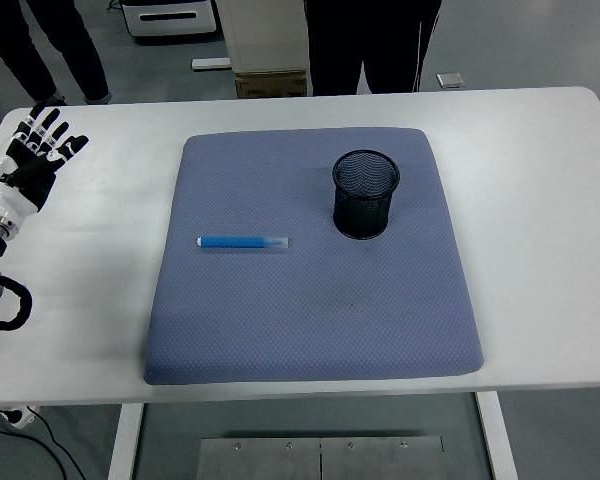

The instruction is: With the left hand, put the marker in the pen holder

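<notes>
- The left hand (38, 150) sits far out at the left edge, raised, black fingers spread and pointing away, holding nothing.
- Its white wrist angles down toward the near left corner.
- The right arm does not show.

Bright, even overhead light; sharp focus, soft shadows, no glare.

Robotics lab or test room, probably, white desk (540, 140) on grey polished floor (520, 40), people's legs (375, 45) standing behind the desk, white equipment cabinet (170, 20) and cardboard box (270, 82) beyond it
</notes>
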Controlling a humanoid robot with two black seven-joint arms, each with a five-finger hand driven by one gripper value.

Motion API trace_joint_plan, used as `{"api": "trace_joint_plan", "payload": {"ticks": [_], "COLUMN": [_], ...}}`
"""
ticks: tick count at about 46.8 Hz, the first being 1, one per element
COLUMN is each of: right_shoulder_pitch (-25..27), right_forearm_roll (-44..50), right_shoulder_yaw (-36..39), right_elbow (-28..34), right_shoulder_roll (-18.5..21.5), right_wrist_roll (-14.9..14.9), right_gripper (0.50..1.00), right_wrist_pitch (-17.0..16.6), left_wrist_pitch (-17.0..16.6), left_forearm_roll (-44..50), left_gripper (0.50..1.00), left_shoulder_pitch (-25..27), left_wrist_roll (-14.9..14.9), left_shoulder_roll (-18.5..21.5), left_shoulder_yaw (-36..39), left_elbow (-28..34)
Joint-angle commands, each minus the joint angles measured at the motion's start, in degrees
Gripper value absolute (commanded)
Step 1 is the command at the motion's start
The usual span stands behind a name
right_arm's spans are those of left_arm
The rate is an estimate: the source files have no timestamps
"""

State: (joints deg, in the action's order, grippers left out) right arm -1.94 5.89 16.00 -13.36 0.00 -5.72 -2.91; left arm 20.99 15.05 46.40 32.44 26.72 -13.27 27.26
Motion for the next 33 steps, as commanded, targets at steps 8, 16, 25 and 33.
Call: {"api": "trace_joint_plan", "payload": {"ticks": [8,16,25,33], "right_shoulder_pitch": [0.0,-0.1,0.0,0.0], "right_forearm_roll": [0.0,0.0,0.0,0.0], "right_shoulder_yaw": [0.0,0.0,0.0,0.0], "right_elbow": [0.0,0.0,0.0,0.0], "right_shoulder_roll": [0.0,0.0,0.0,0.0], "right_wrist_roll": [0.0,0.0,0.0,0.0], "right_gripper": [1.0,1.0,1.0,1.0], "right_wrist_pitch": [0.0,0.0,0.0,0.0], "left_wrist_pitch": [0.0,0.1,-0.1,0.3], "left_forearm_roll": [-0.1,0.0,-0.3,-0.3], "left_gripper": [1.0,1.0,1.0,1.0], "left_shoulder_pitch": [-0.3,-0.3,0.2,-0.6], "left_wrist_roll": [-0.1,0.0,0.7,0.7], "left_shoulder_roll": [0.0,0.2,0.2,-0.6], "left_shoulder_yaw": [0.0,-0.1,0.1,0.1], "left_elbow": [0.0,0.1,0.0,0.1]}}
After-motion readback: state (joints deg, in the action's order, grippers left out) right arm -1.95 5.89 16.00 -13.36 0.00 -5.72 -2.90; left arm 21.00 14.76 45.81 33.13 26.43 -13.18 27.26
